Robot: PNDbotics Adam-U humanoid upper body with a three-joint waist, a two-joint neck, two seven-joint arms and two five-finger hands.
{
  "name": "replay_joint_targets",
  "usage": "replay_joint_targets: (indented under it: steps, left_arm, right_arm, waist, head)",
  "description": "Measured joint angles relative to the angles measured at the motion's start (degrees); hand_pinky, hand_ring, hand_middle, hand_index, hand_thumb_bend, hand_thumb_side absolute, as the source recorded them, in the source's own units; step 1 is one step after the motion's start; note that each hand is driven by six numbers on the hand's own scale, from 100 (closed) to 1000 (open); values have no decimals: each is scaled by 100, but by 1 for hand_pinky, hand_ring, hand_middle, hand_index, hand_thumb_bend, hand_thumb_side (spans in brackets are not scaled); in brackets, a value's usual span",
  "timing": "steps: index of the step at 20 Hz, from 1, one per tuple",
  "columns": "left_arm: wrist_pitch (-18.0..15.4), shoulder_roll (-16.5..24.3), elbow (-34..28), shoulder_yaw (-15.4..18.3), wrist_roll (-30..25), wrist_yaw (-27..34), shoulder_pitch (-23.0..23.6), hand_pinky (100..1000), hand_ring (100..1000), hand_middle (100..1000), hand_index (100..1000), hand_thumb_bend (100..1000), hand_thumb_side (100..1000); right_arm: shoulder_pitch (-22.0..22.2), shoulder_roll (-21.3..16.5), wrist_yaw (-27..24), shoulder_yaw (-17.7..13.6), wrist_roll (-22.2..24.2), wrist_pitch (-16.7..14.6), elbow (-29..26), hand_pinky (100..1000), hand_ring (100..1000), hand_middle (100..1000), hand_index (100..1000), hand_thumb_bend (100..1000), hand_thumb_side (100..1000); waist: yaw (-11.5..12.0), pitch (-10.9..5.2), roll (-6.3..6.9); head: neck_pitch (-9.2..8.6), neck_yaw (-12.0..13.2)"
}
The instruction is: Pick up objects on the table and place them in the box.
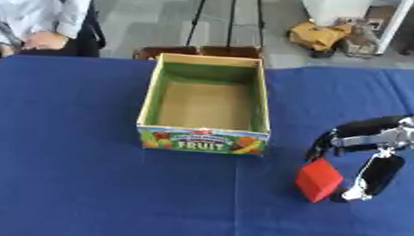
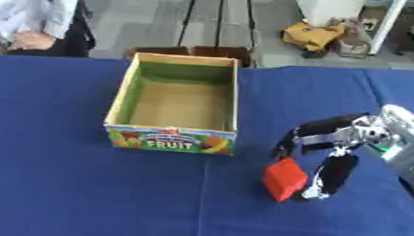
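A red block (image 1: 317, 179) hangs tilted between the thumb and fingers of my right hand (image 1: 373, 147), which comes in from the right edge and is curled round it, right of the box and a little nearer to me. The cardboard fruit box (image 1: 202, 139) stands open at the table's middle, with green inner walls and a bare brown floor; nothing shows inside it. Whether the block touches the blue cloth I cannot tell. My left hand shows in neither view.
A blue cloth (image 1: 77, 174) covers the table. A person sits past the far left edge, not touching anything. Brown boxes and tripod legs (image 1: 228, 21) stand on the floor beyond the far edge.
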Motion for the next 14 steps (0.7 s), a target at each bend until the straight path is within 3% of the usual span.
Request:
replay_joint_targets:
  steps: [5, 8, 14]
  left_arm:
    - [4, 0, 0, 0, 5, 0, 0, 792, 884, 861, 955, 100, 953]
    - [12, -1, 0, 0, 13, 0, 0, 792, 884, 860, 953, 100, 953]
    - [22, -1, 0, 1, 24, 0, 0, 792, 884, 860, 952, 100, 952]
  right_arm:
    - [-35, 72, -8, -88, 5, 55, 73, 667, 752, 683, 820, 445, 318]
    - [-46, 103, -11, -103, 12, 82, 92, 667, 754, 694, 815, 443, 324]
    - [15, 132, 13, -58, 9, 172, 175, 674, 771, 749, 859, 529, 383]
  waist:
    - [0, 0, 0]
    - [1, 1, 0]
    - [12, 1, 0]
  head:
    - [0, 22]
    - [0, 34]
    - [0, 39]
